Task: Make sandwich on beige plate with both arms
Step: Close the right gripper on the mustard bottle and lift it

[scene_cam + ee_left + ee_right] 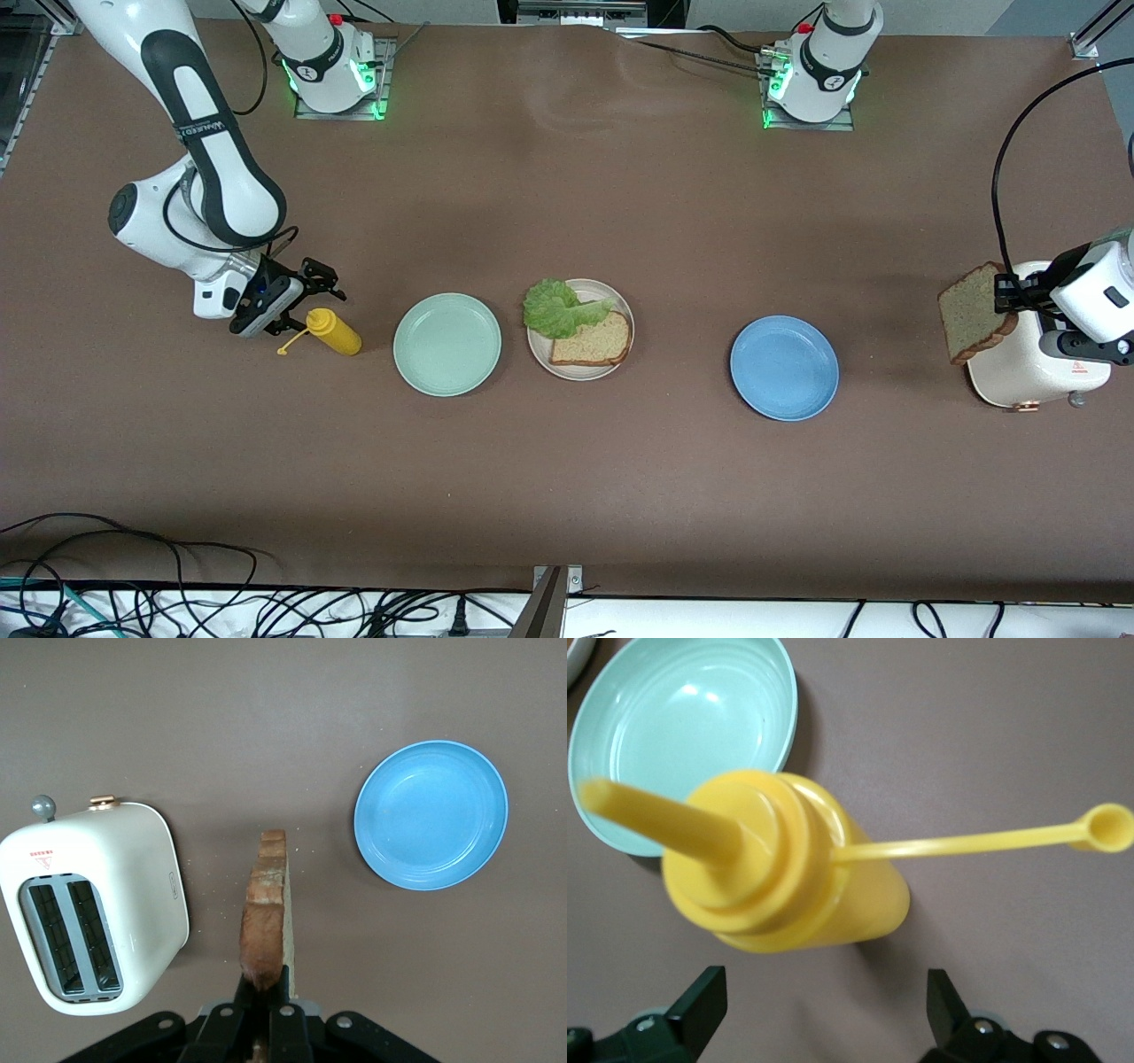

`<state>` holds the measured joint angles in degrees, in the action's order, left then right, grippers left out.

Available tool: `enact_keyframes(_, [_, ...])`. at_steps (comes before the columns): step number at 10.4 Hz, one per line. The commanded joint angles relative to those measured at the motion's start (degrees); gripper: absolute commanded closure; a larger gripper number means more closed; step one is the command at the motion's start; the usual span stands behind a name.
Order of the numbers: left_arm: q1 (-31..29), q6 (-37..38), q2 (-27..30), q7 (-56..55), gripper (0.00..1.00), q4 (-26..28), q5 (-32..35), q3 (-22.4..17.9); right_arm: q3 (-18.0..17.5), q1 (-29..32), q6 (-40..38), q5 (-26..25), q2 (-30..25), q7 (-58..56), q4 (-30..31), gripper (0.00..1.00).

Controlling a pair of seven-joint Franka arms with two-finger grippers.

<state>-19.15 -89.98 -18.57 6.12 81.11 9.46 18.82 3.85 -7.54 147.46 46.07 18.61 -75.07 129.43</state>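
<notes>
Brown matte tabletop runs wide beneath both my arms, with three plates in a row across its middle. My left gripper is clamped on the edge of a bread slice, holding it on edge in the air above the table just beside the white toaster at the left arm's end; the blue plate lies between that spot and the beige plate. My right gripper hangs low with its fingers spread wide and empty, just over a yellow squeeze bottle that stands upright beside the mint green plate, its tethered cap flung out; that arm is moving. On the beige plate sit the bottom bread slice and a ruffled lettuce leaf draped over one corner and the rim. I judge the top-slice step is in hand: I need to carry my slice over the blue plate, turn it flat, and lower it squarely onto the lettuce. The plate lies well apart from my left gripper.
</notes>
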Motion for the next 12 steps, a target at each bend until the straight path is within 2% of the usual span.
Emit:
enact_keyframes(1, [0.07,0.94,0.47,-0.23,1.00,-0.78,-1.11,0.07,1.33,0.33,-0.33,0.69,1.87,-4.63,-1.99,0.00])
enact_keyframes(4, [0.16,1.03,0.38,-0.23,1.00,-0.78,-1.11,0.07,3.27,0.50,-5.68,-0.01,2.75,-5.26,-4.27,0.00])
enact_keyframes(12, [-0.10,1.12,0.38,-0.23,1.00,-0.78,-1.20,-0.37,3.01,0.33,-4.90,-0.81,3.27,-7.55,-4.36,0.00])
